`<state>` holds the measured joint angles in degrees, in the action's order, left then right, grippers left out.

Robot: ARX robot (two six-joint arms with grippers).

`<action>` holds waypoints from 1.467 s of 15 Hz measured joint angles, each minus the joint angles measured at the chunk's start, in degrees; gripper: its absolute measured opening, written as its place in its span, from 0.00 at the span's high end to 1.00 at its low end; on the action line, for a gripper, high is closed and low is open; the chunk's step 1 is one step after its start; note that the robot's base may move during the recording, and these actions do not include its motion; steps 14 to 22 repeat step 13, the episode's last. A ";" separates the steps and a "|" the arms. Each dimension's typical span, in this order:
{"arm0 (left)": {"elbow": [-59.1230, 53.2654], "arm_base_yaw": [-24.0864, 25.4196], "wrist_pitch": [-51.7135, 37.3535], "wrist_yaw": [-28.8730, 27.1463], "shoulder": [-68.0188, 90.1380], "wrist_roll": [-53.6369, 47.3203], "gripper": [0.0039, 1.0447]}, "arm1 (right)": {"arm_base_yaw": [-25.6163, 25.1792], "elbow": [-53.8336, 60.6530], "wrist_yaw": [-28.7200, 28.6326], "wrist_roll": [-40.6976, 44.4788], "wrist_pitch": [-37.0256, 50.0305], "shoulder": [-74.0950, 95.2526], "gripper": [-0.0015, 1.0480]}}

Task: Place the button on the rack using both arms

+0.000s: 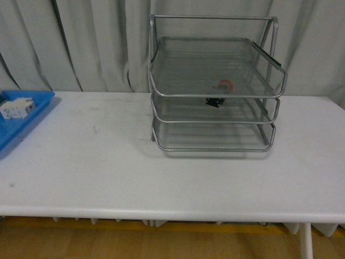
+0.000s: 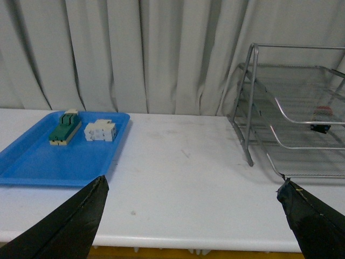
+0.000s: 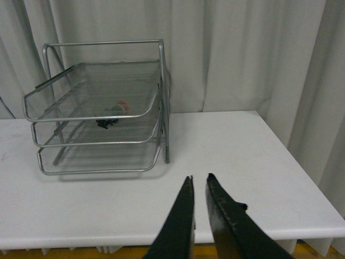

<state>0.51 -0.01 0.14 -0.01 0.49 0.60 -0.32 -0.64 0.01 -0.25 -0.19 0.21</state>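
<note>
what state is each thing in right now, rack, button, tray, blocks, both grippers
rack: upright on the table, three tiers
button: lying inside the rack, seen through the top mesh; which tier is unclear
blue tray: flat on the table, holding two blocks
green-topped block: lying in the tray
white block: lying in the tray beside it
left gripper: open, empty
right gripper: nearly closed, empty

The rack (image 1: 215, 86) stands on the table (image 1: 161, 167) toward its back edge, somewhat right of the middle. The button (image 1: 218, 93) lies in the rack, on the middle tier, near that tier's front. A tray (image 1: 24, 116) sits at the table's left edge, well apart from the rack, with two blocks (image 2: 81, 131) side by side in it.
</note>
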 joint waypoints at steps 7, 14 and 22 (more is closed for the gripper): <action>0.00 0.00 0.00 0.00 0.00 0.00 0.06 | 0.00 0.00 -0.02 0.00 0.00 0.00 0.33; 0.00 0.00 0.00 0.00 0.00 0.00 0.06 | 0.00 0.00 0.00 0.04 0.00 0.00 0.07; 0.00 0.00 0.00 0.00 0.00 0.00 0.06 | 0.00 0.00 0.00 0.04 0.00 0.00 0.07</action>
